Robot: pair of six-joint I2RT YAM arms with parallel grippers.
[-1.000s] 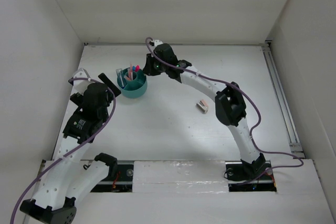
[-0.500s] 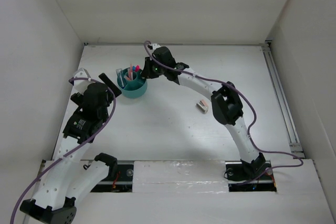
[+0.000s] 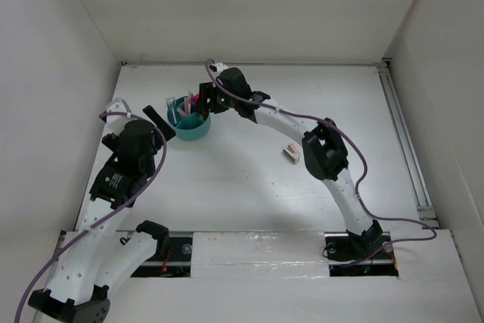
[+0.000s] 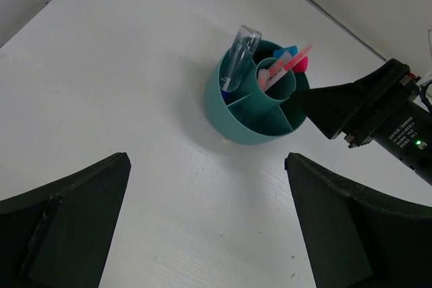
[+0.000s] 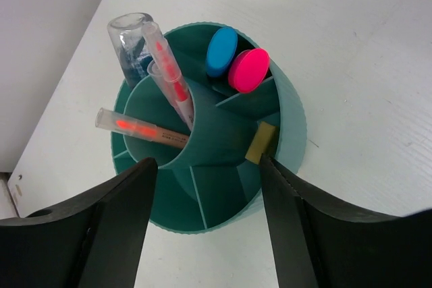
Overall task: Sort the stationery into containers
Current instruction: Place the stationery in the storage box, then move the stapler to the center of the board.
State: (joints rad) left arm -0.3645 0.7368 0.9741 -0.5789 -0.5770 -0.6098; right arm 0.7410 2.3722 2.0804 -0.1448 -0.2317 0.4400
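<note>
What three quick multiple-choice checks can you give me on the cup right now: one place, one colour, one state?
1. In the cup, where do the two thin pink pens stand?
A. an outer compartment
B. the centre tube
C. outside the cup

2. What colours are the two round caps side by side?
A. green and yellow
B. both black
C. blue and pink

3. The right gripper is:
A. open, both fingers over the cup
B. shut on a pen
C. out of view

Answers: 1 B, both pens lean out of the middle tube; 2 C, the right wrist view shows one of each; 3 A, its fingers are spread wide.
</note>
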